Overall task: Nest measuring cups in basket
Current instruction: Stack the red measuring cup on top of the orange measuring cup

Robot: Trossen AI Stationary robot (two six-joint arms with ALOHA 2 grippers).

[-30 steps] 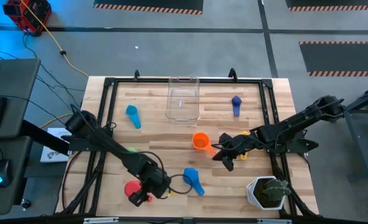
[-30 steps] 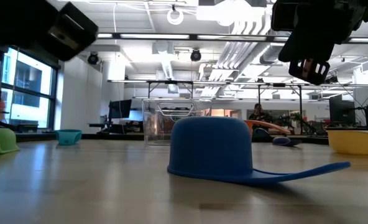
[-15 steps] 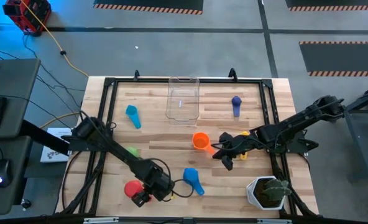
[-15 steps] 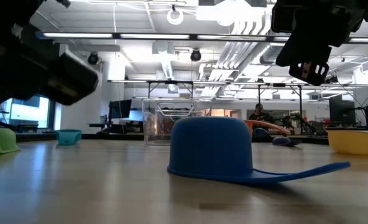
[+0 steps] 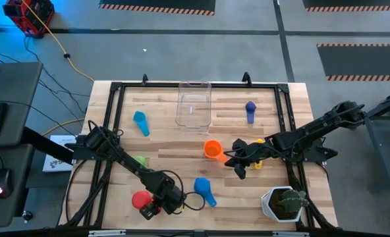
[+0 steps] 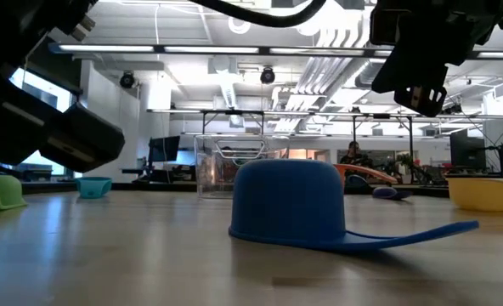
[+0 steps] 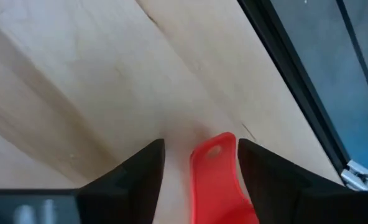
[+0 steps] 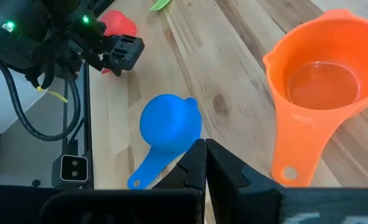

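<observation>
My left gripper [image 7: 199, 155] is open at the near left of the table, low over the red measuring cup [image 5: 139, 198]; its fingers stand on either side of the cup's handle [image 7: 216, 171] with gaps showing. My right gripper [image 8: 205, 163] is shut and raised beside the orange cup [image 5: 212, 149], which stands mouth up [image 8: 324, 81]. The blue cup [image 6: 290, 204] lies mouth down on the wood. Green [image 5: 140, 160], light blue [image 5: 140, 122], purple-blue [image 5: 250, 110] and yellow [image 6: 483, 194] cups sit apart. The clear basket [image 5: 194, 104] stands at the far middle.
A white pot with a green plant [image 5: 284, 203] stands at the near right corner. A black frame [image 5: 116, 89] runs around the table edge. Bare wood lies between the basket and the orange cup. A person sits far off in the room behind [image 6: 351, 155].
My left arm has come down toward the table and the near edge, settling its gripper over the red cup. My right arm and the cups have kept still.
</observation>
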